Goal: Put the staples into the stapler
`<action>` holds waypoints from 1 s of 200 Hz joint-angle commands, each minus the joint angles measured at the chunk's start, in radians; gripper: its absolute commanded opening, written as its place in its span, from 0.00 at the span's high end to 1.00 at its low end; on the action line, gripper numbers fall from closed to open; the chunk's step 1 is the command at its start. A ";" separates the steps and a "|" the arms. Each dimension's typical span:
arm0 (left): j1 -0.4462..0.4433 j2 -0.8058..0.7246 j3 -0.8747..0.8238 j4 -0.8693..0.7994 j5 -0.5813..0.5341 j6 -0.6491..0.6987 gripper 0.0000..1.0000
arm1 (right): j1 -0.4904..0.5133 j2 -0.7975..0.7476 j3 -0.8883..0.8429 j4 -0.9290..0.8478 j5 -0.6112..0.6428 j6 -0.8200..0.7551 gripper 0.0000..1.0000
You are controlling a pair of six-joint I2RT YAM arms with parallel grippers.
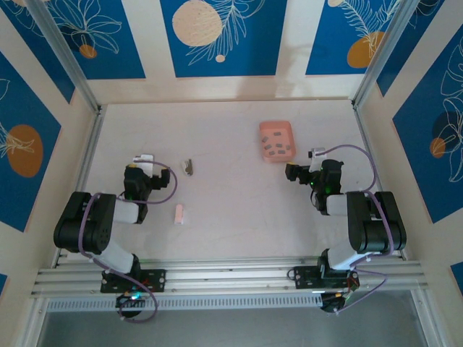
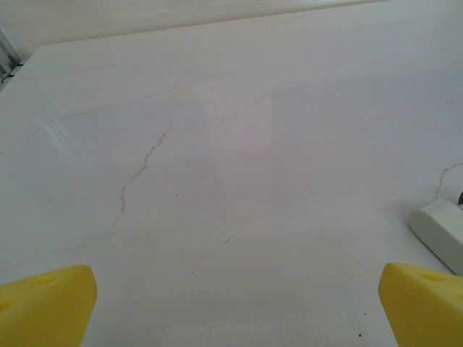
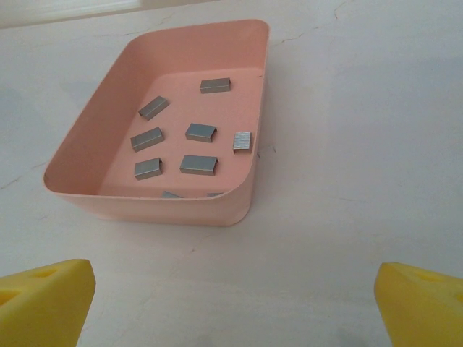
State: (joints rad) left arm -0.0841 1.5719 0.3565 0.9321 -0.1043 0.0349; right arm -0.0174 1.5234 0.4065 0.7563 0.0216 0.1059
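Leftmost, we see the left arm point(image 1: 94, 220) folded back on itself: its elbow juts out toward the left wall and its forearm doubles back to the right, with the wrist low over the counter point(image 1: 231, 195). From its wrist camera, the left fingers point(image 2: 43, 307) stand spread wide with nothing between them, only bare counter ahead. A white block point(image 2: 440, 230) edges in at the right of that view; we cannot tell what it is.

Next to the right lies a small pale pink-white piece, flat on the counter. Just beyond it, a little farther back, rests the stapler point(image 1: 188, 167), narrow and grey, near the left wrist but apart from it.

Further right sits the salmon-pink tray point(image 3: 239, 195), holding small grey metal strips point(image 3: 200, 132) scattered loose on its floor.

Rightmost, the right arm point(image 1: 372, 224) bends with its elbow out to the right and its forearm reaching left and away from the base. The right fingers point(image 3: 423, 303) are also spread wide and hold nothing, and the tray lies just ahead of them, untouched.
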 commanded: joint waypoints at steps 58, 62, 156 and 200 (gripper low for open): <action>0.012 -0.011 0.014 0.007 0.017 0.005 0.00 | -0.009 -0.002 0.018 0.033 -0.015 0.000 0.01; 0.012 -0.012 0.012 0.011 0.009 0.003 0.00 | -0.009 -0.003 0.015 0.034 -0.015 0.000 0.01; -0.060 -0.403 0.248 -0.806 -0.075 -0.145 0.18 | -0.022 -0.240 0.136 -0.406 -0.051 0.043 0.01; -0.161 -0.469 0.458 -1.320 -0.058 -0.272 0.31 | 0.091 -0.433 0.235 -0.837 -0.090 0.147 0.01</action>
State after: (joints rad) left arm -0.1982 1.1297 0.7219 0.0051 -0.1654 -0.1257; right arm 0.0059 1.1595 0.5869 0.2394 -0.0383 0.1799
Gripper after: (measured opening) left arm 0.724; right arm 0.990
